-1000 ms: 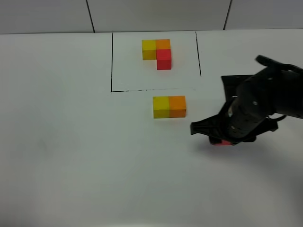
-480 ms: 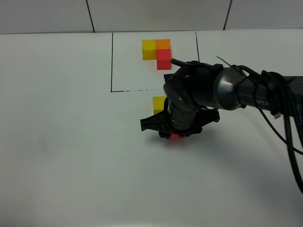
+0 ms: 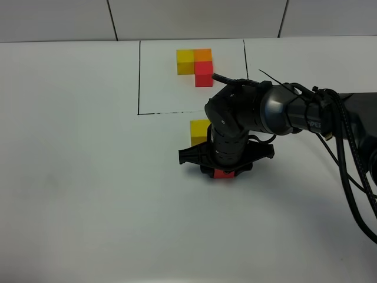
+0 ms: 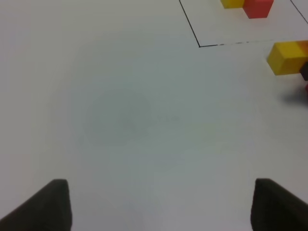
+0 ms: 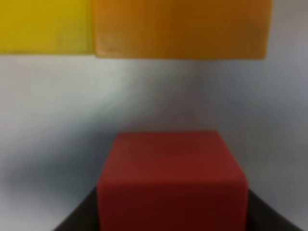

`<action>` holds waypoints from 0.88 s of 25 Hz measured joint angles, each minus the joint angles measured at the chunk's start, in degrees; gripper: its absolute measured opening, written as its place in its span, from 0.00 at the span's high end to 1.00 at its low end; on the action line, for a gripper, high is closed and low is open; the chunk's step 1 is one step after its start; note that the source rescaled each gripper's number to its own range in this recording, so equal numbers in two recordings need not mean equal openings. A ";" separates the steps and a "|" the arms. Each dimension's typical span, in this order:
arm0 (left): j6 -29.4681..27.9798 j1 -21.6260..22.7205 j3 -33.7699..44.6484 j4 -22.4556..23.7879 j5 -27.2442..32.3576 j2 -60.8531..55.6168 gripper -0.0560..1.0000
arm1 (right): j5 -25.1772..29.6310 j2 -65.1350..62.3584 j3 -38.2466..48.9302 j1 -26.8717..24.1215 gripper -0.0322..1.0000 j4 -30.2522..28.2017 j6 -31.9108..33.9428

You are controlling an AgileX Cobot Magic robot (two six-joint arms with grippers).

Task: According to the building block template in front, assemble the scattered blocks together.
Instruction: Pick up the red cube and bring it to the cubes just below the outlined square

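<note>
So over the last second the right gripper (image 3: 224,170) swung in from way off to the right, bringing the red cube (image 3: 223,174) along clamped in it. Now the orange cube (image 5: 180,29) sits just ahead of its fingertips, a small gap between.

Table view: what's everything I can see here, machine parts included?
Table: one, white, beneath everything.
Outline: one, black, far middle.
Block template: one L, yellow-orange-red, inside outline.
Yellow block: one, yellow, just outside outline.
Orange block: one, orange, touching yellow block, under the arm.
Red block: one, red, in right gripper, gap from orange block.
Cables: several, black, along right arm.
Right arm: one, black, reaching from right.
Right gripper: one, black, shut on red block.
</note>
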 joint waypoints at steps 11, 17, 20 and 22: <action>0.00 0.00 0.00 0.00 0.00 0.00 0.19 | -0.18 0.81 -1.07 -1.92 0.96 0.95 -1.83; 0.00 0.00 0.00 0.00 0.00 0.00 0.19 | 2.58 2.86 -4.60 -2.26 0.96 2.95 -5.22; 0.00 0.00 0.00 0.00 0.00 0.00 0.19 | 2.95 3.26 -5.27 -2.27 0.96 3.32 -6.08; 0.00 0.00 0.00 0.00 0.00 0.00 0.19 | 3.01 3.28 -5.44 -2.27 0.96 3.37 -6.22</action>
